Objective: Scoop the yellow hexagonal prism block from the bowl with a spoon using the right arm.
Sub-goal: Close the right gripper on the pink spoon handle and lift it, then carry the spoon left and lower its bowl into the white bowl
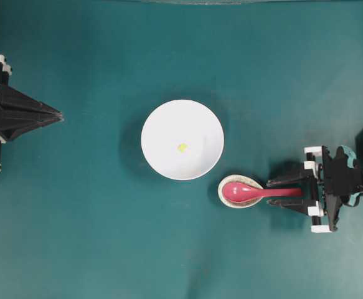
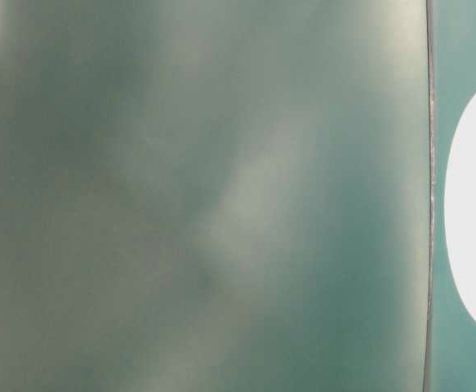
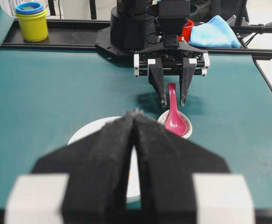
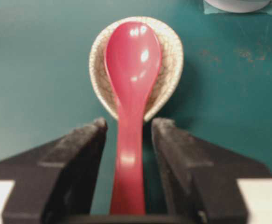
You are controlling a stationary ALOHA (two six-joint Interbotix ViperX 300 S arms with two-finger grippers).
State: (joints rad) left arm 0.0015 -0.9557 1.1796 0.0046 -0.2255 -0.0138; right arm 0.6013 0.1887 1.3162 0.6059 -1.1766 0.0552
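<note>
Straddling glossy pink spoon (image 4: 131,93) handle — R gripper (image 4: 129,128) open | crackle-glazed oval rest (image 4: 170,70)

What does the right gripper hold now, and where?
Nothing yet. The right gripper is open, one finger on each side of the spoon handle, with gaps.

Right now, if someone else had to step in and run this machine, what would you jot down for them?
Right claw: open, its two black fingers on either side of the glossy pink-red soup spoon's handle, not yet clamped.
Left claw: shut, empty, parked at the table's left edge.
Things: the spoon's scoop lies in the small speckled oval spoon rest, just beside the large round white bowl. The tiny yellow hexagonal block sits inside that bowl.
Done: right claw lined up on the handle.
Left: close on the handle, lift the spoon, scoop the block out.
</note>
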